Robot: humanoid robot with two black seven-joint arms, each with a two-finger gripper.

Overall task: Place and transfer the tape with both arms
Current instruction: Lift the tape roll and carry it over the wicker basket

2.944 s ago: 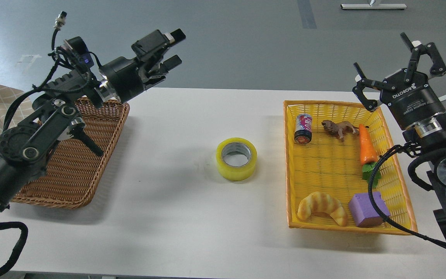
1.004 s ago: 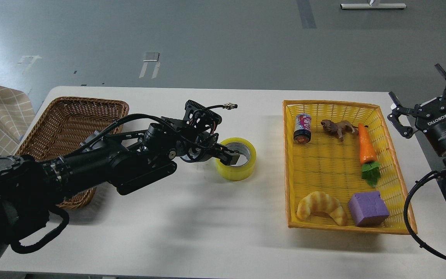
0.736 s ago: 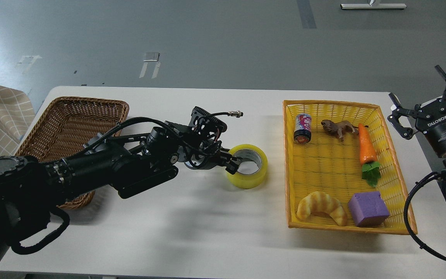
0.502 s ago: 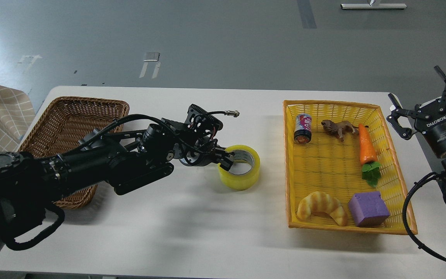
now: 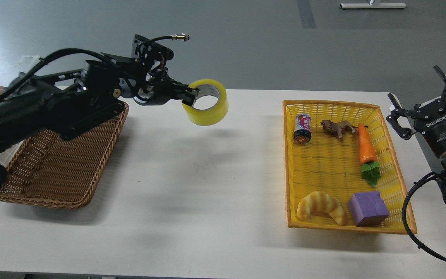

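The tape, a wide yellow translucent roll with a grey-white core, hangs in the air above the far middle of the white table. My left gripper is shut on the roll's left wall, one finger inside the core. The left arm reaches in from the left over the brown basket. My right gripper is open and empty, held up just beyond the yellow basket's far right corner.
A brown wicker basket stands at the left, with nothing seen in it. A yellow basket at the right holds a can, a toy lion, a carrot, a croissant and a purple block.
My left gripper closed on the tape's wall on the table, then lifted it up and to the left. The right arm lowered earlier and has stayed still since.
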